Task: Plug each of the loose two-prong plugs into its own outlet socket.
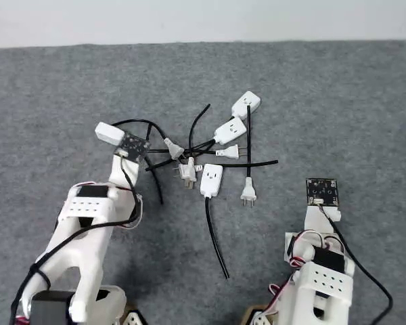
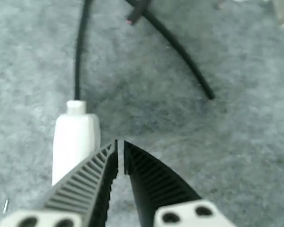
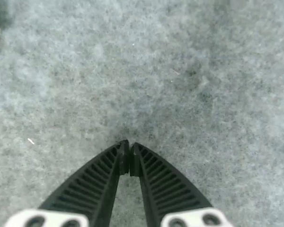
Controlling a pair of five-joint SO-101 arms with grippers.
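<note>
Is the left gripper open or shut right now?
Shut. The left gripper has its jaws meeting at the tips, empty, beside a white outlet socket.

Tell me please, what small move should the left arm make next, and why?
Probably open the left tool. Its jaws are shut on nothing, and the white socket lies just beside it, not between them. Once open, it could shift sideways over the socket to grip it.

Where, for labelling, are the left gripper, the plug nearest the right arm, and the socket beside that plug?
left gripper [image 2: 120, 144], left wrist view, midway between its fingertips.
plug [image 1: 248, 196], high view, on its white head.
socket [image 1: 211, 180], high view, on its white face.
</note>
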